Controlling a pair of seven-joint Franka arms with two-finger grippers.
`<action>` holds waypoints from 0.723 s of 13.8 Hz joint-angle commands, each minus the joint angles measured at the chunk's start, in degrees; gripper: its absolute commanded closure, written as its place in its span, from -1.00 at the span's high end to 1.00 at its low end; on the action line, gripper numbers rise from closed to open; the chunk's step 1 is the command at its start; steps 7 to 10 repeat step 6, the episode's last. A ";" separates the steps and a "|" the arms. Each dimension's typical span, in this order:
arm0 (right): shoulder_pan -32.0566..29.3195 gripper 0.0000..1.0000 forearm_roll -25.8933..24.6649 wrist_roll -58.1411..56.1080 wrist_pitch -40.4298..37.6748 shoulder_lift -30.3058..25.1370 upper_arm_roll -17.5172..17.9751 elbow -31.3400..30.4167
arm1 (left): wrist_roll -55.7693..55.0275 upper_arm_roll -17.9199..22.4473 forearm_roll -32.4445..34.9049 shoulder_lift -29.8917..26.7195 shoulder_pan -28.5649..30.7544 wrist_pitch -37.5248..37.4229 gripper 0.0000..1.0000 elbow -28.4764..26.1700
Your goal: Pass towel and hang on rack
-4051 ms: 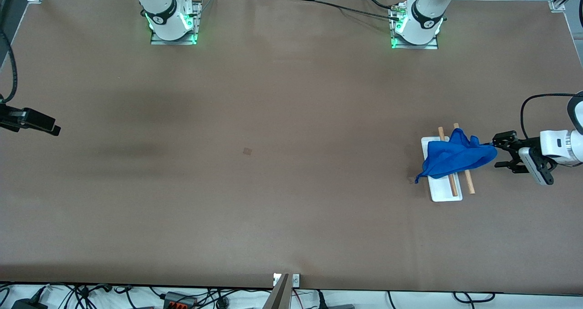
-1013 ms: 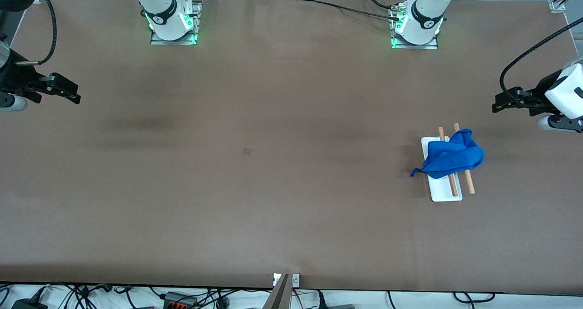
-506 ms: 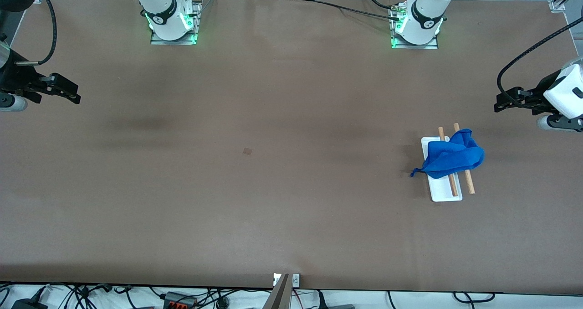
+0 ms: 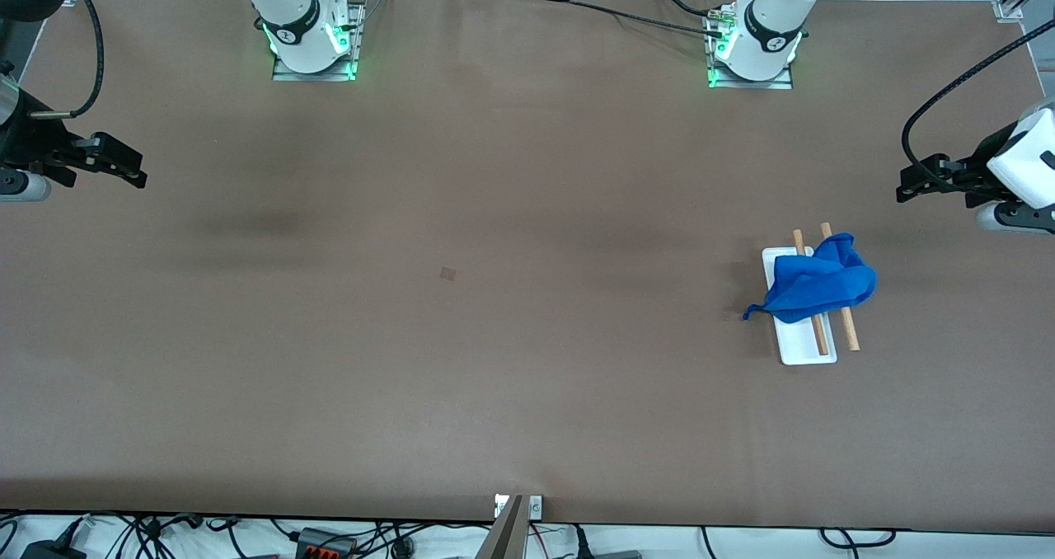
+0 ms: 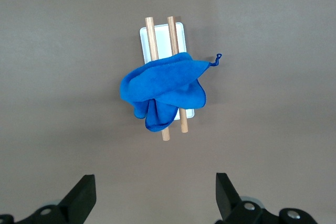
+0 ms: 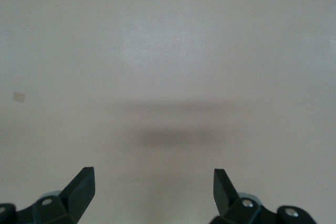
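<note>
The bright blue towel (image 4: 818, 286) lies bunched across the two wooden rods of the white rack (image 4: 804, 349), toward the left arm's end of the table; its loop tag hangs off the rack's side. In the left wrist view the towel (image 5: 163, 90) covers the middle of the rack (image 5: 178, 30). My left gripper (image 4: 907, 190) is open and empty, up in the air over bare table at that end, apart from the rack (image 5: 156, 195). My right gripper (image 4: 136, 176) is open and empty over bare table at the right arm's end (image 6: 153, 187).
The brown table (image 4: 494, 336) carries a small brown patch (image 4: 447, 273) near its middle. The arm bases (image 4: 313, 35) stand along its edge farthest from the front camera. Cables lie off the table's near edge.
Four seconds ago the left gripper was at the towel's edge by the rack; it has since let go and lifted away. In the last second both arms hardly moved.
</note>
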 commanded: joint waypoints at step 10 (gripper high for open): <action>-0.12 1.00 0.55 0.39 0.59 -0.45 0.19 -0.34 | -0.30 0.79 -0.13 -1.92 -0.68 1.26 1.00 -2.01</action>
